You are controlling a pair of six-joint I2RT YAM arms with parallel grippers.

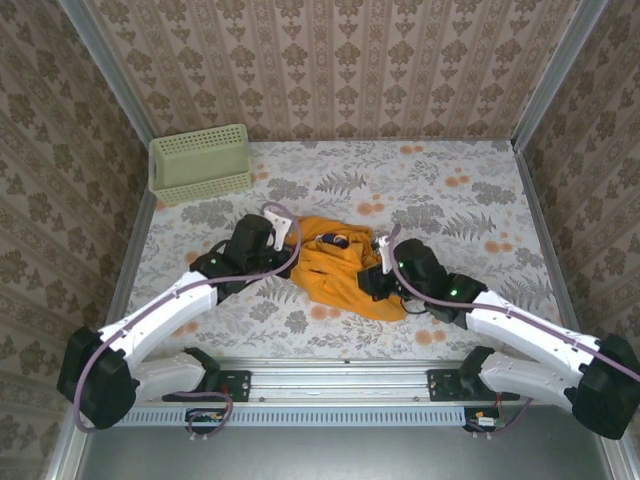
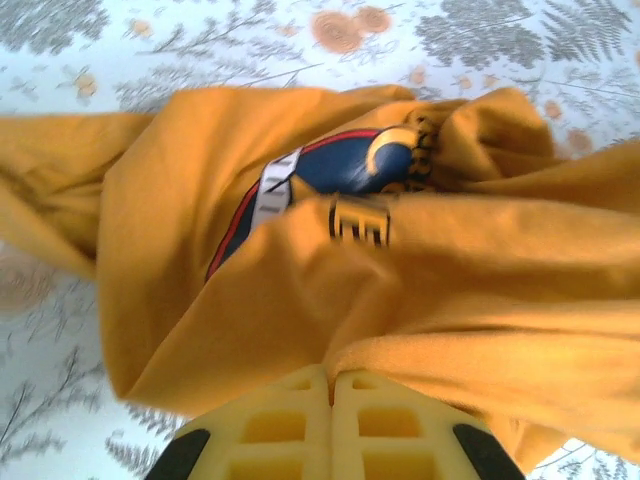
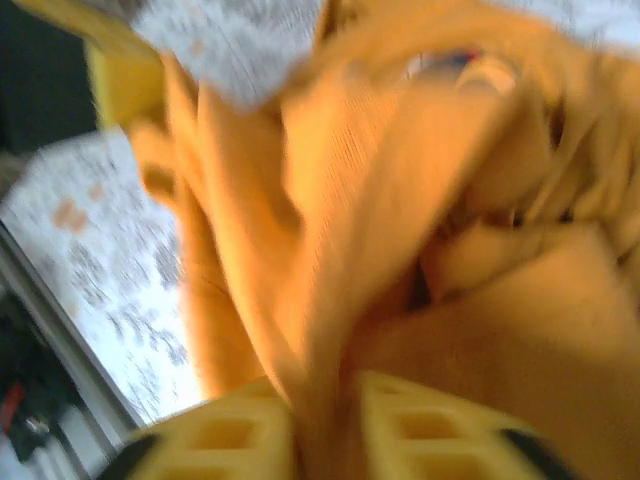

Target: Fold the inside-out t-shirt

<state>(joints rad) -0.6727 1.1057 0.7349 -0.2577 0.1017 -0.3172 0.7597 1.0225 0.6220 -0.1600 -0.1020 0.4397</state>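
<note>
Fingers point(image 2: 275, 430) of the left gripper point(image 2: 330, 382) press together with no gap, and a hem of the inside-out t-shirt point(image 2: 480, 290) is pinched at their tips. Just ahead of them the orange-yellow cloth lies bunched, with a dark blue printed patch point(image 2: 345, 165) showing in a fold beyond. The right gripper point(image 3: 322, 400) view is blurred, but its fingers point(image 3: 225, 432) stand nearly closed with a fold of the shirt clamped between them. From above, the crumpled shirt lies on the floral table point(image 1: 450, 200) between both sets of fingers. A pale green basket point(image 1: 200, 163) sits well beyond the left fingers.
</note>
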